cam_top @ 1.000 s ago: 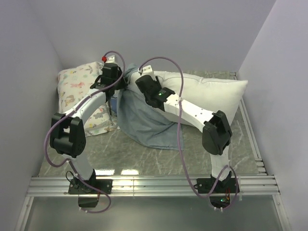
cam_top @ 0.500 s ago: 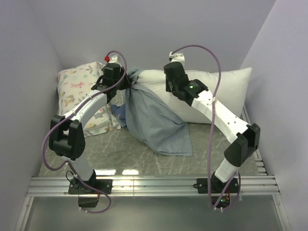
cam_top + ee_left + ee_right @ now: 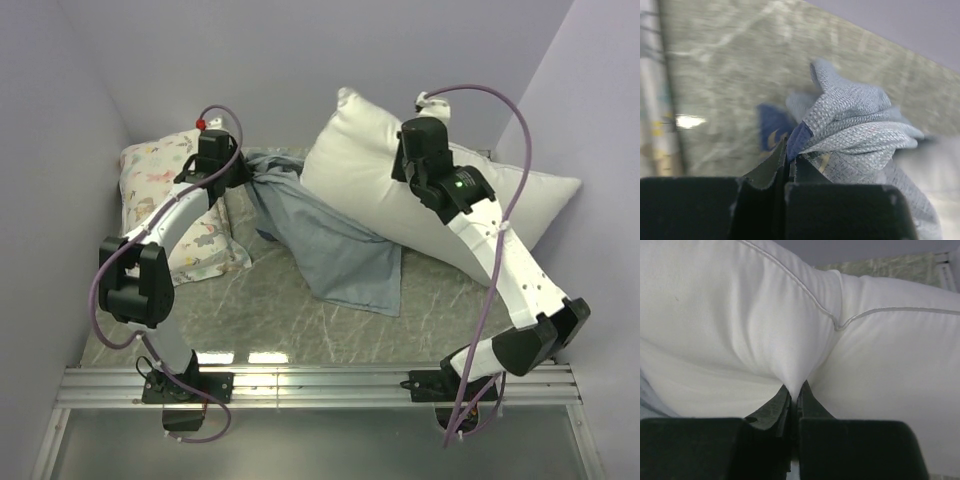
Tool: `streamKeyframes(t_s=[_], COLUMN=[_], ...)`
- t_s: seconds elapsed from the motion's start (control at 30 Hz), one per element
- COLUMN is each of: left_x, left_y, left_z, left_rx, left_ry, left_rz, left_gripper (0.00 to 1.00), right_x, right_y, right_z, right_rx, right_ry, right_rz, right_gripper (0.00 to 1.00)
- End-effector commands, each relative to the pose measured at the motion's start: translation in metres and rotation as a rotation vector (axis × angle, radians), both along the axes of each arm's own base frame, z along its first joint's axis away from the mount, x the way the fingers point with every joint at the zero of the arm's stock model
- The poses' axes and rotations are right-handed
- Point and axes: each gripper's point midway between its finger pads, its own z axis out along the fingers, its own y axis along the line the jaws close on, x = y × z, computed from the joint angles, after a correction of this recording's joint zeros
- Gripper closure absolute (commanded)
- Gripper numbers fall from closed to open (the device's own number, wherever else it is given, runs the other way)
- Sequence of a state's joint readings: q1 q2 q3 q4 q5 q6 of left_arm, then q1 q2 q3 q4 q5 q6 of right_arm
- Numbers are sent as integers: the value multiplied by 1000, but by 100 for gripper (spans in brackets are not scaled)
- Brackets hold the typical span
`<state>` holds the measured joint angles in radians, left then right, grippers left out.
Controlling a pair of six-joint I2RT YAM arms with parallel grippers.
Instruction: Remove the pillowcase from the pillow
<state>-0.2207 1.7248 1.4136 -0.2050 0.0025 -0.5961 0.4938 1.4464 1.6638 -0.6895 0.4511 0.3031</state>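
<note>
Overhead view: it alone is showing the whole layout, with the pillow [image 3: 370, 190] slanting across the table from 12 toward 3 o'clock and its 12 o'clock corner rising off the surface.
Left wrist view: it alone is showing the left gripper [image 3: 789, 160] pinching fully closed on a bunched edge of the pillowcase [image 3: 855, 115], with a dark blue patch bearing a cream mark peeking out under the pale folds.
Right wrist view: it alone is showing the right gripper [image 3: 795, 392] squeezing tight on a pinch of the pillow's white cloth, just below a corded seam.
Pillowcase look: it is showing its paler grey-blue side, limp and creased.
Pillowcase place: it is trailing from the left gripper at 11 o'clock down to the table's centre, its far edge lying against the pillow's lower side. Whether any of the pillow is sitting inside it is not telling from here.
Pillow look: it is looking plump and plain white.
Other pillow: a floral pillow [image 3: 160, 175] is lying at 10 o'clock against the left wall.
Surface: the table [image 3: 270, 310] is showing a grey-green marbled top, with metal rails [image 3: 320, 380] running along 6 o'clock.
Room: pale lilac walls [image 3: 300, 60] are closing in three sides.
</note>
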Motion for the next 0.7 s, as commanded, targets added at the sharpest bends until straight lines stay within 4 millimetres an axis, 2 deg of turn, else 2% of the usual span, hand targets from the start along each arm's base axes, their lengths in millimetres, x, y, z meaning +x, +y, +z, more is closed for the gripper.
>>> streamKeyframes(t_s=[0.0,0.1,0.2,0.23,0.37,0.47,0.5,0.57,0.6,0.67], left_x=[18,18,21,22,32,43,50,58,63,67], left_y=[44,47,48,48,52,61,64,71,74,78], left_z=[6,-2,-2,-6,1,22,40,59,82,110], left_rx=[86,88,84,83,86,70,60,49,40,26], left_ry=[-19,3,-2,10,2,-35,-70,-111,-159,-224], left_rz=[121,121,126,124,136,154,161,169,179,181], left_gripper=[100,100,100,100,100,100,100,100,100,99], right_x=[-17,-18,-22,-24,-30,-34,-33,-31,-28,-25], right_y=[-46,-56,-59,-60,-64,-66,-65,-65,-63,-63], right_z=[66,84,109,125,159,179,179,182,180,178], right_rx=[16,26,63,86,134,165,169,164,160,151], right_ry=[-176,-208,-263,-296,-370,-422,-423,-422,-413,-411], right_rz=[-157,-183,-185,-188,-201,-203,-199,-201,-203,-205], right_gripper=[100,100,100,100,100,100,100,100,100,100])
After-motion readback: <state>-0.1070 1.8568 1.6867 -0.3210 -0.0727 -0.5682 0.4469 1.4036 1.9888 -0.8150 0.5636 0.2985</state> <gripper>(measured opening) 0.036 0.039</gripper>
